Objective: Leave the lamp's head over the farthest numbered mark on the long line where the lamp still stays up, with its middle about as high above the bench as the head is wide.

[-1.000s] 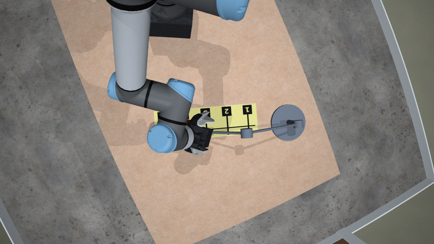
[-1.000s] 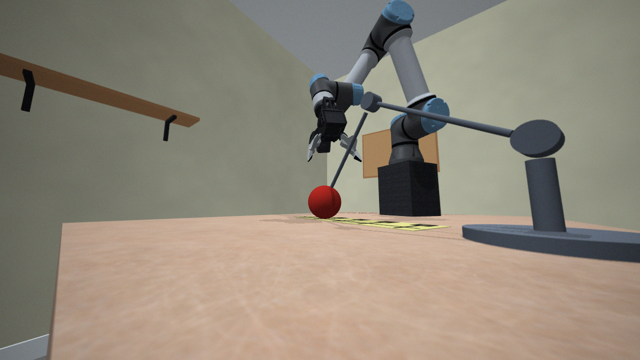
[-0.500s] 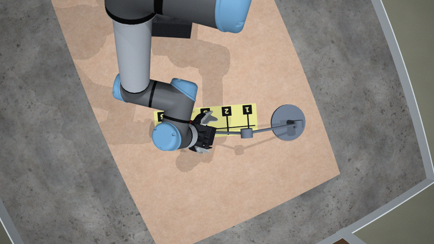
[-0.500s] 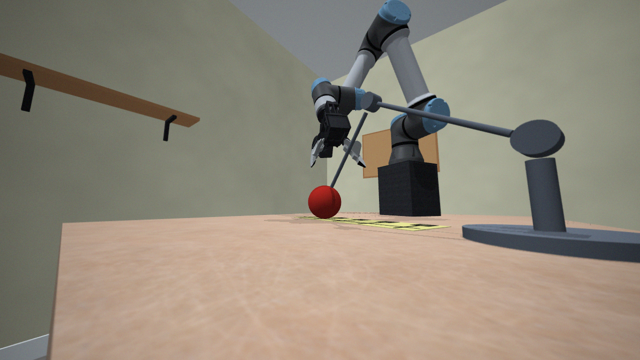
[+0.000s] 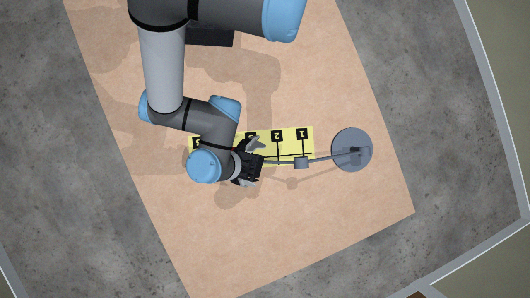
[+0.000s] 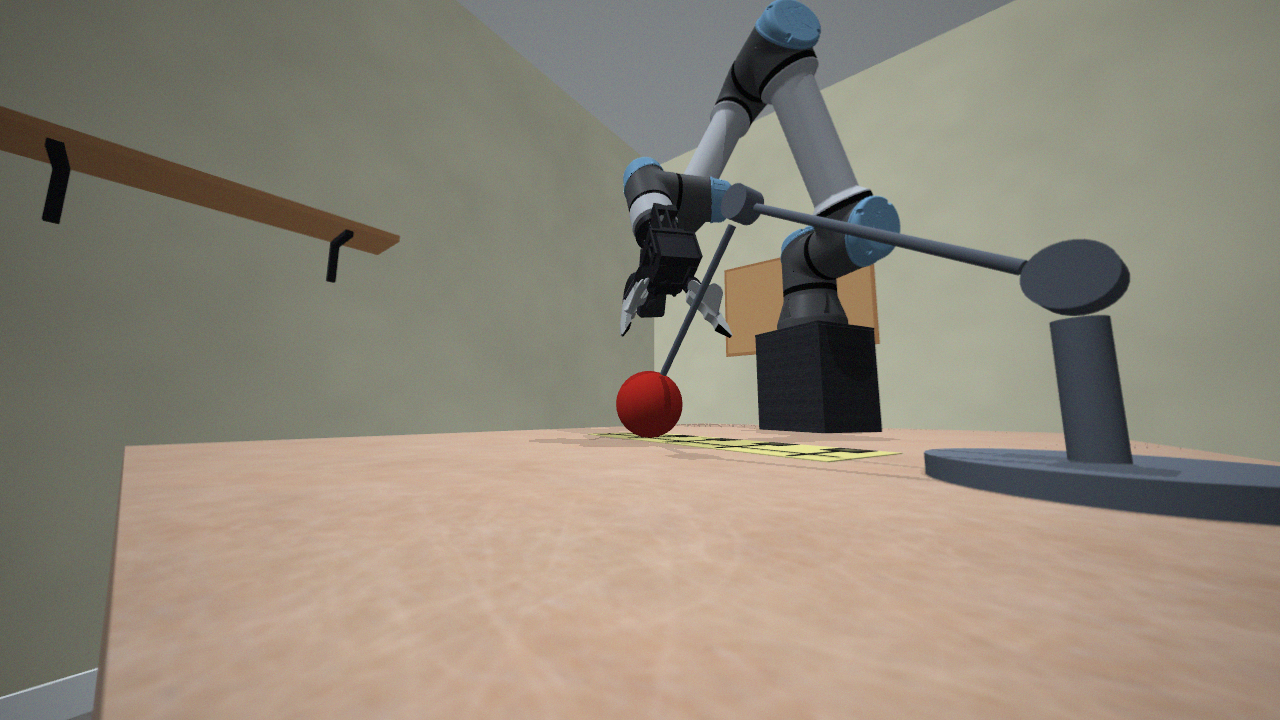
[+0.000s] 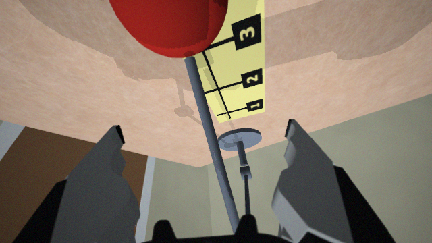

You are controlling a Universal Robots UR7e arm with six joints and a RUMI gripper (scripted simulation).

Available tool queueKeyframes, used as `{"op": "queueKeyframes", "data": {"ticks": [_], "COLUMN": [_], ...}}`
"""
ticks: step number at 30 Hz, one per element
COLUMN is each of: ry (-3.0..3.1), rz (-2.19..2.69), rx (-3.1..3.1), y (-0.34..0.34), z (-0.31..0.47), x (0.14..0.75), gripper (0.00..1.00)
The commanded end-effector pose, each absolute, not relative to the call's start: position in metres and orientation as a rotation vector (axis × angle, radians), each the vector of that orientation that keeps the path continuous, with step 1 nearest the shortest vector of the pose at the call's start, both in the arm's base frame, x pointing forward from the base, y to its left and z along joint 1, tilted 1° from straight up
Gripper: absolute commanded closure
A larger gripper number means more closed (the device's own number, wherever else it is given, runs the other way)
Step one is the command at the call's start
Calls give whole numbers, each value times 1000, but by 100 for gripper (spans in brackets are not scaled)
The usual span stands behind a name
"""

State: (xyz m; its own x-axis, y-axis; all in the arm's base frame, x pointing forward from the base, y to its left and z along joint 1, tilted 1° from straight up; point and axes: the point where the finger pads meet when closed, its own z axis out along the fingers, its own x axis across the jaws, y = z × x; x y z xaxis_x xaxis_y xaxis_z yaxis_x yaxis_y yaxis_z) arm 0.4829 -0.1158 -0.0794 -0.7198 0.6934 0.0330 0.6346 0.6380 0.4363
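The lamp has a grey round base (image 5: 351, 149), a long upper rod, an elbow joint (image 5: 301, 162) and a lower rod (image 7: 209, 135) that slopes down to a red ball head (image 6: 648, 404). The head hangs very low, at or just above the bench. In the wrist view the head (image 7: 169, 23) lies just beyond mark 3 (image 7: 249, 33) on the yellow strip (image 5: 281, 146). Marks 2 (image 7: 252, 78) and 1 (image 7: 254, 104) lie nearer the base. My gripper (image 6: 674, 327) is open and empty, one finger on each side of the lower rod, above the head. From above, the gripper (image 5: 254, 163) hides the head.
The robot's black pedestal (image 6: 819, 376) stands at the far side of the bench behind the strip. The lamp's post (image 6: 1087, 389) and base plate (image 6: 1109, 470) stand at the right. A wall shelf (image 6: 196, 183) runs along the left wall, away from the bench.
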Motion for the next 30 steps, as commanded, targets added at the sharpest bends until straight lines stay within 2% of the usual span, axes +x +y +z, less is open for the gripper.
{"op": "queueKeyframes", "data": {"ticks": [1, 30], "ry": [2751, 2747], "rz": [800, 800], "rx": [872, 866], "y": [-116, -115], "z": [-80, -84], "x": [483, 484], "gripper": [0, 0]}}
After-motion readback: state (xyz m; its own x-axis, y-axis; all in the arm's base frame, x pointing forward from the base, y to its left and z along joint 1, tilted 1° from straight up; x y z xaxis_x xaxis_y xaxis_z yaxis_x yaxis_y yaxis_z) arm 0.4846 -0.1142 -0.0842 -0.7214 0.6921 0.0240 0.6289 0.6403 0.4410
